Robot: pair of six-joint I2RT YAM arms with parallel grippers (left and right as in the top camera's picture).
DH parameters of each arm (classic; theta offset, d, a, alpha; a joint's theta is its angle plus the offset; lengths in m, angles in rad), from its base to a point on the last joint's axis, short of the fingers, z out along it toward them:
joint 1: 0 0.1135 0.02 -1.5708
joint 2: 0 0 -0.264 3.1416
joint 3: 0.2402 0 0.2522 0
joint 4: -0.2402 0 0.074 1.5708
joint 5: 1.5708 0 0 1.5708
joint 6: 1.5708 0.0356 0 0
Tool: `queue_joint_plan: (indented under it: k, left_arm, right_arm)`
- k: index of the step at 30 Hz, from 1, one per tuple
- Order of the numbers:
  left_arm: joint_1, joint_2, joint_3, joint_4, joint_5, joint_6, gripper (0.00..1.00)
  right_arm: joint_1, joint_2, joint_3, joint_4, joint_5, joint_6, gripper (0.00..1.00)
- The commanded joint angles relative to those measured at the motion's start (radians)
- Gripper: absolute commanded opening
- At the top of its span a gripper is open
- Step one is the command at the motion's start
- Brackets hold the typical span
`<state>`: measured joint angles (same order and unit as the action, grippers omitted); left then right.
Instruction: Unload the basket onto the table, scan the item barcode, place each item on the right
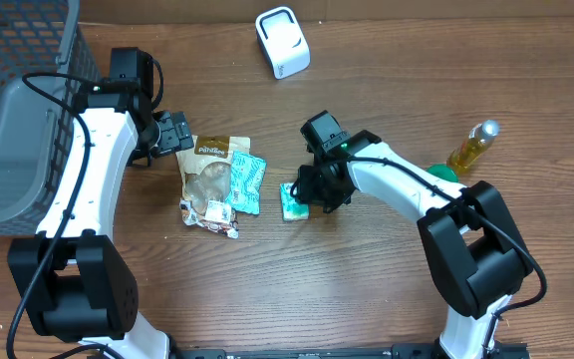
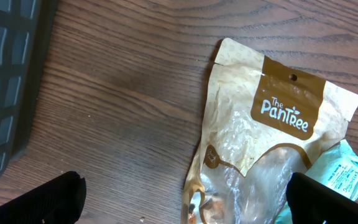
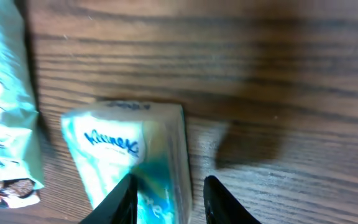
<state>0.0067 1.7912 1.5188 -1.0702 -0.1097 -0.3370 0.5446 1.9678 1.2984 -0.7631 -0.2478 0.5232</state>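
A teal-and-white Kleenex tissue pack (image 1: 292, 202) stands tipped up on the wooden table, just right of the snack bags. In the right wrist view the pack (image 3: 129, 149) sits between the fingers of my right gripper (image 3: 169, 179), which is part open at its lower end; from overhead that gripper (image 1: 314, 189) is right beside the pack. A white barcode scanner (image 1: 282, 42) stands at the far edge of the table. No barcode shows on the pack. My left gripper (image 1: 177, 131) hangs open over the top of a brown Pantree pouch (image 2: 272, 130), holding nothing.
A teal wipes packet (image 1: 248, 180) lies partly on the Pantree pouch (image 1: 210, 170), with a small snack wrapper (image 1: 210, 213) below them. A grey mesh basket (image 1: 8, 120) fills the far left. A yellow oil bottle (image 1: 472, 147) and a green item (image 1: 443, 172) lie at the right.
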Motion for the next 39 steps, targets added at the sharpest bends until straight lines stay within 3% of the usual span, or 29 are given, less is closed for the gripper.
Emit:
queue_joint_plan:
  k: [1,27,39]
  left_arm:
    - [0.0,-0.019,0.014,0.001,-0.005,0.001,1.0]
    - [0.0,-0.019,0.014,0.001,-0.005,0.001,1.0]
    - [0.0,-0.019,0.014,0.001,-0.005,0.001,1.0]
  right_arm:
    - [-0.01,-0.029,0.032,-0.002,-0.001,0.0,0.31]
    - [0.011,-0.027,-0.016,0.031,-0.016,0.001,0.31]
    - [0.011,-0.026,-0.048,0.047,-0.015,0.001,0.26]
